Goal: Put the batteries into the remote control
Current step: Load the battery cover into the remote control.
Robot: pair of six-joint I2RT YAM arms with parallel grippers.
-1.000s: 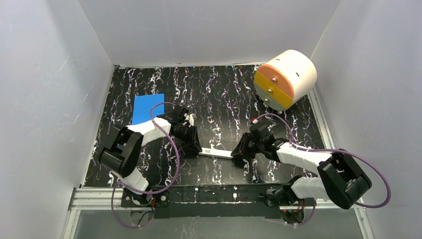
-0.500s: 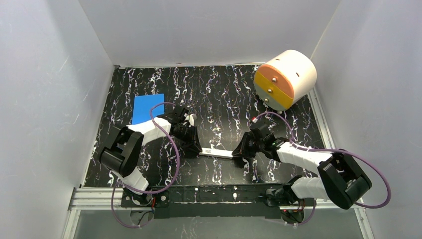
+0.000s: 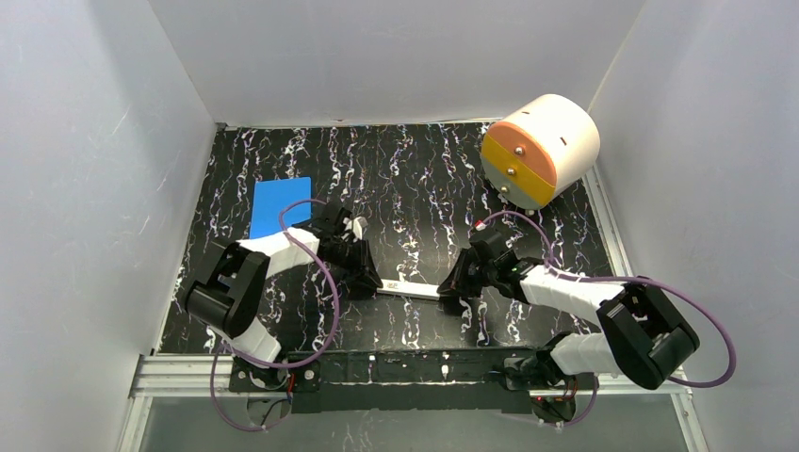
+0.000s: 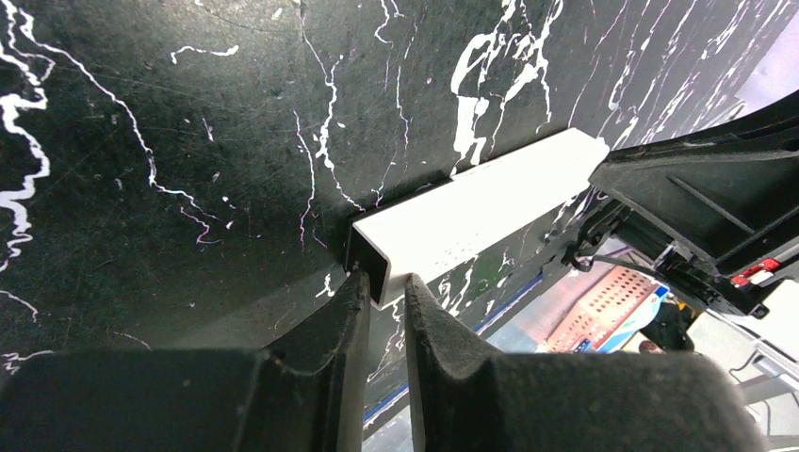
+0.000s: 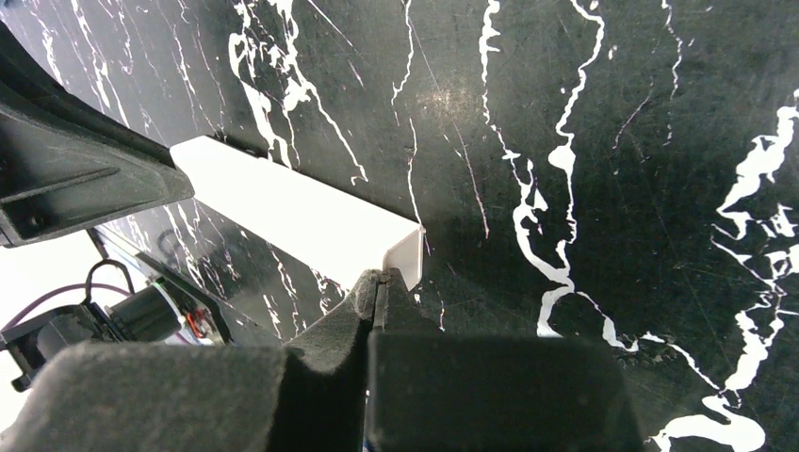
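Pinching one end of the white remote control point(image 3: 408, 288) in our narrowly set left tool point(image 4: 384, 288) on the black surface point(image 3: 415, 188), we are touching its other end with our right tool point(image 5: 379, 281), fully closed.

Bright even light; soft shadows; table point(image 4: 141, 113) sheen; wrist-view foreground blurred

Plain white walls point(image 3: 377, 56) enclose a black, white-veined tabletop point(image 3: 415, 179) under even light.
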